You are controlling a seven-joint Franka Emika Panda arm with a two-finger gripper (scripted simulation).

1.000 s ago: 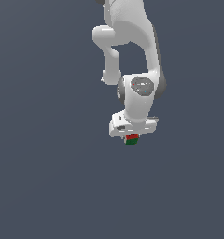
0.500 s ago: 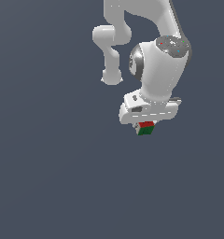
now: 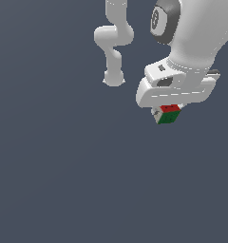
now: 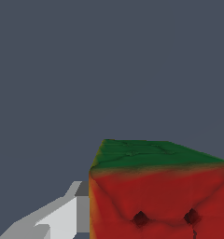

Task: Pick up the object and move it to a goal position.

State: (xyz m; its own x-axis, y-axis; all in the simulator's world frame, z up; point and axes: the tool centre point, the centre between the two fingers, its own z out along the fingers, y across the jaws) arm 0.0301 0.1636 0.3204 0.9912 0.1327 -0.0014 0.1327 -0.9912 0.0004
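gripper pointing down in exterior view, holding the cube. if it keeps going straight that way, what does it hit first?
Nothing shows in that line. The gripper is shut on the cube, and beyond it both views show only plain dark grey surface. Depth is unclear, so how far off that surface lies cannot be told.

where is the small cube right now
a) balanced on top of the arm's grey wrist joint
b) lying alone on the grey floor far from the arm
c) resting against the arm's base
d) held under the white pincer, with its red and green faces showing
d: in the exterior view the cube sits directly under the white pincer, and the wrist view shows a finger against its left side.
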